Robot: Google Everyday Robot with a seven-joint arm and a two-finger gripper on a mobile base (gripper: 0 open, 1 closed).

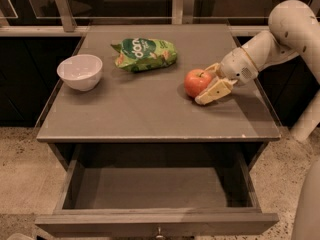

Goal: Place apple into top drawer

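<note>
Grey-brown wooden table, carrying: apple, right of centre, resting on the surface; white bowl at left; green snack bag behind. Pincer low at the apple's right side, closing around the fruit, evidently taking hold of it. Top drawer pulled out below the table, ready to receive the apple; transfer not yet begun

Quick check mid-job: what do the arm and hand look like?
The arm is smooth off-white, made of thick rounded tube segments with a bulbous elbow and a few small dark dots on its shell. No loose cables show. The hand, at the right of the table beside the apple, is yellower cream, on a rounded grey-white wrist with a fine speckled patch.
</note>
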